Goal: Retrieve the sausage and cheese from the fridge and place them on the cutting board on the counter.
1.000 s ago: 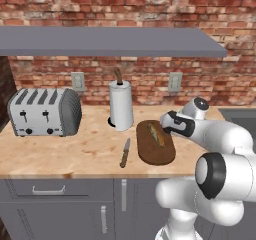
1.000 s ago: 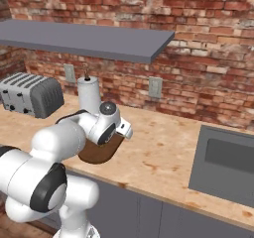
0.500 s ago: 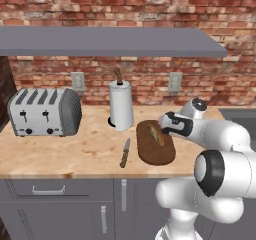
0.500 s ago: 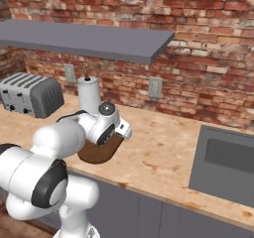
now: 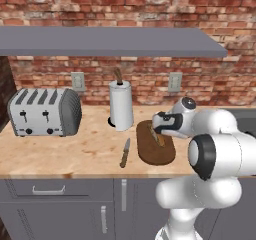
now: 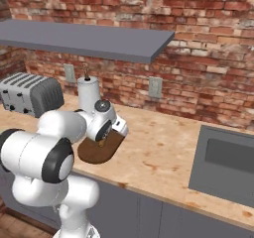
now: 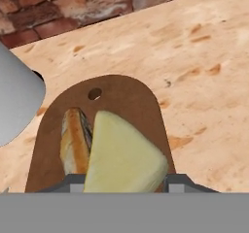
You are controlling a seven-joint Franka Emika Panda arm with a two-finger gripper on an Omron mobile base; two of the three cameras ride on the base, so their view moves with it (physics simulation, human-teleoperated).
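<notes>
Hand view: cheese (image 7: 124, 157) sits pinched between the fingertips of the hand (image 7: 125, 181), low over the cutting board (image 7: 124, 98). Can't tell if the wedge is touching the wood yet. Sausage (image 7: 74, 141) is already lying on the board, just beside the cheese, toward the paper towel roll (image 7: 17, 106).

Progress, my read: sausage delivered, cheese at the drop spot, only release and retreat left. Fridge trips look finished.

Room: left base view has the board (image 5: 150, 151) near the front edge of the surface (image 5: 75, 154), knife (image 5: 125, 152) just beside it on the toaster (image 5: 42, 112) side, towel roll (image 5: 121, 105) behind near the back wall. The board's other side, toward the sink (image 6: 225, 165) in the right base view, is bare wood, so that's the open way out. Straight lift also looks free; shelf (image 5: 110, 40) is well above.
</notes>
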